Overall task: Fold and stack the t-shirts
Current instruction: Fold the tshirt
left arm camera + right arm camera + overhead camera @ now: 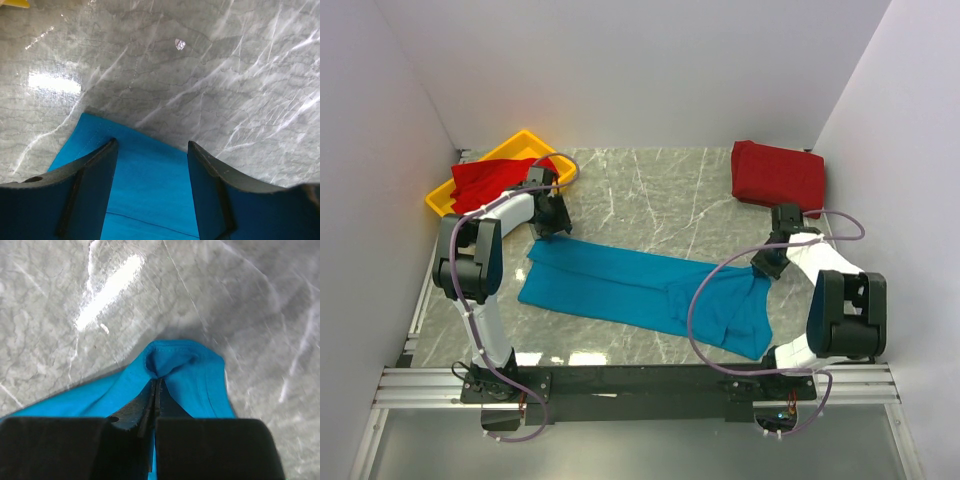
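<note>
Teal-blue t-shirt (640, 290): it lies flat on the table between your two grippers, folded into a long band, and it is bulkier and more rumpled at the end under your right gripper

Right gripper (156, 382): clenched on the teal-blue t-shirt; in your right wrist view the jaws are pressed together on a pinch of cloth, which puckers into a small hood just ahead of the tips

Left gripper (152, 145): released, jaws standing wide apart with nothing between them in a grip; the shirt's far-left corner lies below and between the fingers (95, 172), and you cannot tell from these views whether the tips touch the cloth

Shirt edge at left gripper: the hem runs just ahead of the fingertips, with bare marble beyond it

Folded red t-shirt (778, 173): a neat rectangle on the table beyond your right gripper, near it but apart from the teal cloth

Loose red t-shirt (495, 180): crumpled in the yellow tray (517, 142), just beyond and to the outer side of your left gripper, spilling over the tray's far-left rim

Table (660, 200): grey marbled surface showing ahead of both grippers, glossy with light patches in both wrist views
</note>
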Controlling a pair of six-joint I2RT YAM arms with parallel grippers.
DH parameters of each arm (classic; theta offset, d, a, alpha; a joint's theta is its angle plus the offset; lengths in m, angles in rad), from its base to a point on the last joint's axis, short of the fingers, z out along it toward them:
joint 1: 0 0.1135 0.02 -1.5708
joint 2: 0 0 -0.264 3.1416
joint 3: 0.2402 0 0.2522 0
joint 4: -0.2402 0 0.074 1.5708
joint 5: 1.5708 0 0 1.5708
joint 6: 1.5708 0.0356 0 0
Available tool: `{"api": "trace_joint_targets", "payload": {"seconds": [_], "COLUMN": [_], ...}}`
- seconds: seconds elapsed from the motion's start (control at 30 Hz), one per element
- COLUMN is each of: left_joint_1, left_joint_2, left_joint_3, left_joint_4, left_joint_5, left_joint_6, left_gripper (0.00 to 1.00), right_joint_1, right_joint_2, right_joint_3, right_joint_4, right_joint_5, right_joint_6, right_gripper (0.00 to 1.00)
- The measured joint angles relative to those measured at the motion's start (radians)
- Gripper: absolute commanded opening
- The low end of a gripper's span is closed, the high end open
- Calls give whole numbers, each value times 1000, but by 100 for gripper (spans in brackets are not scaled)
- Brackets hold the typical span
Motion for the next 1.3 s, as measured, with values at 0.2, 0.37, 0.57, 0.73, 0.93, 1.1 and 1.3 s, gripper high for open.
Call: {"api": "trace_joint_targets", "payload": {"seconds": [0.2, 0.37, 0.57, 0.73, 0.93, 1.1, 1.3], "left_joint_1": [1, 2, 3, 4, 4, 4, 0], "left_joint_2": [0, 1, 1, 2, 2, 2, 2], "left_joint_3": [-1, -1, -1, -1, -1, -2, -3], "left_joint_4": [3, 3, 4, 5, 6, 18, 30], "left_joint_5": [0, 0, 0, 2, 0, 3, 7], "left_joint_6": [-4, -7, -7, -7, -6, -2, 2], "left_gripper": [64, 64, 64, 64, 66, 68, 69], "right_joint_1": [0, 0, 0, 0, 0, 0, 0], "right_joint_2": [-51, -91, -116, -118, -60, 35, 151], "right_joint_3": [0, 0, -1, -13, -4, 55, 134], "right_joint_4": [-42, -75, -102, -108, -113, -114, -113], "right_joint_5": [10, 15, 20, 26, 52, 66, 96], "right_joint_6": [20, 33, 43, 50, 49, 42, 27], "right_gripper": [0, 0, 0, 0, 0, 0, 0]}}
